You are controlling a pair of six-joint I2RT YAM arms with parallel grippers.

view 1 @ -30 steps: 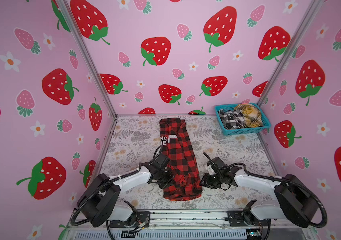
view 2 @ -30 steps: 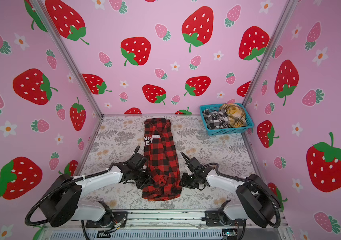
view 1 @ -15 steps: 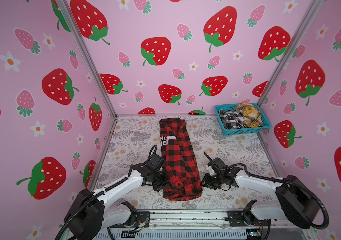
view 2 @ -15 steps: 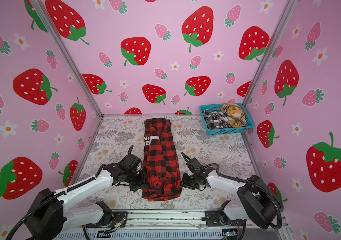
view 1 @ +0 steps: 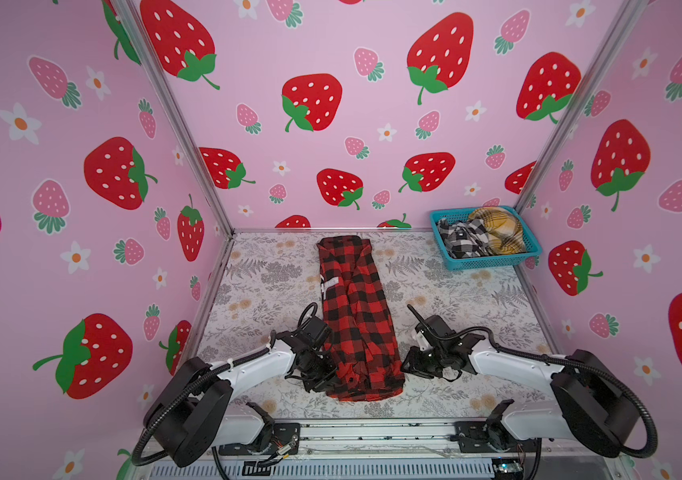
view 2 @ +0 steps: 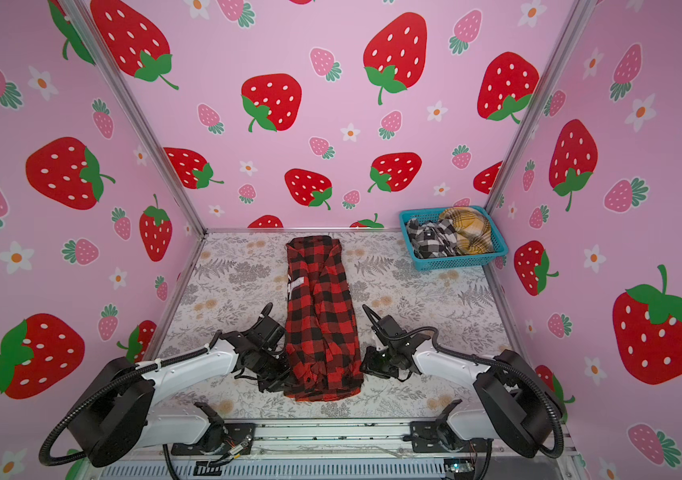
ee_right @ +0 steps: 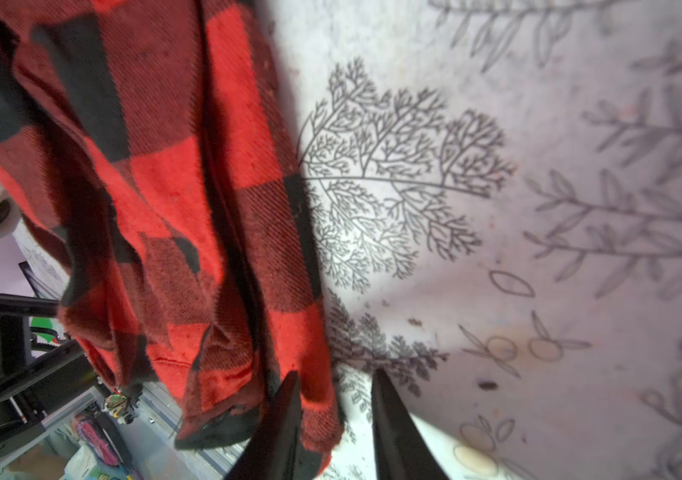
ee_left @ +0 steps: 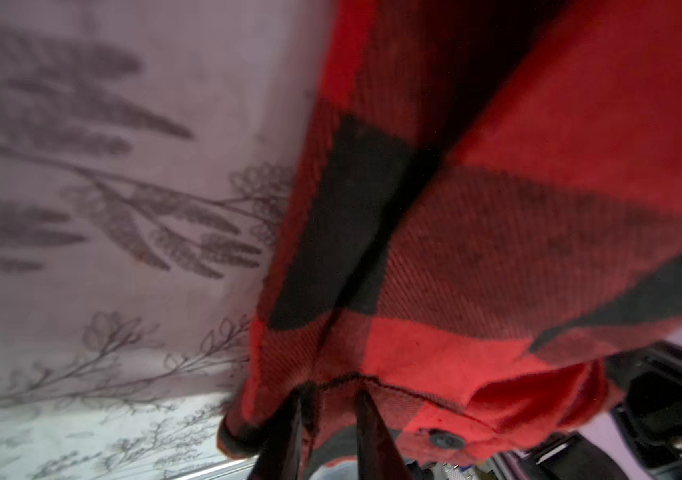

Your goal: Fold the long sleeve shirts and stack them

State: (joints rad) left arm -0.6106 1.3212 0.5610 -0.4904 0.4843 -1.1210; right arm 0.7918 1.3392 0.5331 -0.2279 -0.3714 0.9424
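My left gripper (ee_left: 331,395), narrowly parted, sits at the hem of the red-and-black shirt (ee_left: 497,249). My right gripper (ee_right: 335,374), likewise parted, straddles its side edge.

The whole table (view 1: 476,299) is seen from high up at the front in both top views, looking down toward the back wall (view 1: 372,124). Nearly the same scene is shown in both. The wrist views are taken very close to the red-and-black shirt (ee_left: 497,249), whose near end is shared by all views.
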